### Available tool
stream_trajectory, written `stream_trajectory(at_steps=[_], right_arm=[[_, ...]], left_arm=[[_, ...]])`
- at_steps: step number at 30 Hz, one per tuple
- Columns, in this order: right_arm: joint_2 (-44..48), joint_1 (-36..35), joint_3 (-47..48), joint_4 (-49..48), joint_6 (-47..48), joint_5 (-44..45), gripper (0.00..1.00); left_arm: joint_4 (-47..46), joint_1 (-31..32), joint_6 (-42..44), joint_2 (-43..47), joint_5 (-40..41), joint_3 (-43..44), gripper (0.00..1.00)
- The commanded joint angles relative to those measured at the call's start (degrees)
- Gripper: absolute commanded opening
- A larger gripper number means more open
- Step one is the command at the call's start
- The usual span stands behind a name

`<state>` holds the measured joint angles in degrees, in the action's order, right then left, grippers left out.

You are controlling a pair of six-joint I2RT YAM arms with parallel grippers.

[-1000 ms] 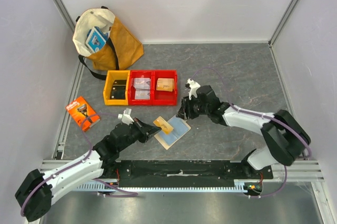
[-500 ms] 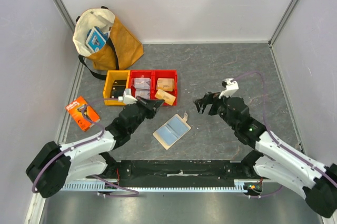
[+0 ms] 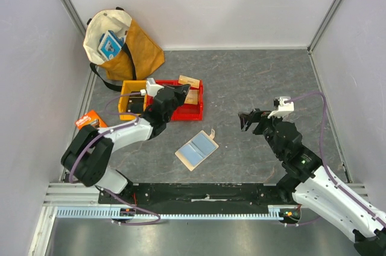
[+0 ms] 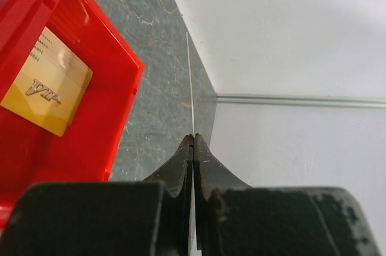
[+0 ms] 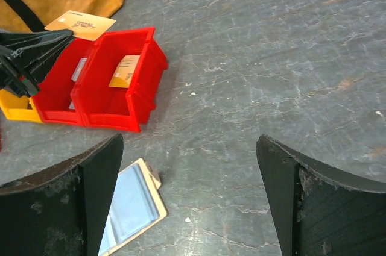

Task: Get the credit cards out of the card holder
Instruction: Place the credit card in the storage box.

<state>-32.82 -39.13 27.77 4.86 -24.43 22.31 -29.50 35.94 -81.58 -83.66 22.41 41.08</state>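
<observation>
The card holder (image 3: 197,149) lies open on the grey tabletop (image 3: 271,75), pale blue sleeves facing up and snap tab pointing toward the red bins (image 3: 190,114). It sits between the two arms and is touched by neither. A tan credit card (image 3: 189,81) is pinched by its edge in the tightly closed left jaws, held in the air over the far side of the right-hand red bin, inside which a gold card marked VIP (image 4: 45,90) leans against the wall. The right jaws stand spread wide and hold nothing, hovering above bare tabletop well to the right of the holder.
</observation>
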Motion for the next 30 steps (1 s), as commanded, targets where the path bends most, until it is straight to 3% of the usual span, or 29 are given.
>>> stream_trajectory(at_steps=[1, 10, 25, 28, 30], right_arm=[[1.79, 0.11, 0.44, 2.52, 3.15, 3.71, 0.98], [3.2, 0.11, 0.18, 3.49, 4.39, 5.91, 0.98], [2.85, 0.11, 0.18, 3.92, 4.82, 6.0, 0.98], [2.85, 0.11, 0.18, 4.28, 4.74, 6.08, 0.98], [2.93, 0.11, 0.18, 4.19, 4.82, 6.0, 0.98]], left_arm=[[3.74, -0.79, -5.16, -5.37, 3.78, 5.06, 0.02], [8.13, -0.79, -9.64, -11.17, 5.71, 7.52, 0.02], [10.34, -0.79, -9.56, -17.24, 3.43, 11.65, 0.02], [10.42, -0.87, -9.39, -17.5, 2.99, 11.92, 0.09], [10.42, -0.7, -9.04, -16.98, 2.81, 11.57, 0.2]])
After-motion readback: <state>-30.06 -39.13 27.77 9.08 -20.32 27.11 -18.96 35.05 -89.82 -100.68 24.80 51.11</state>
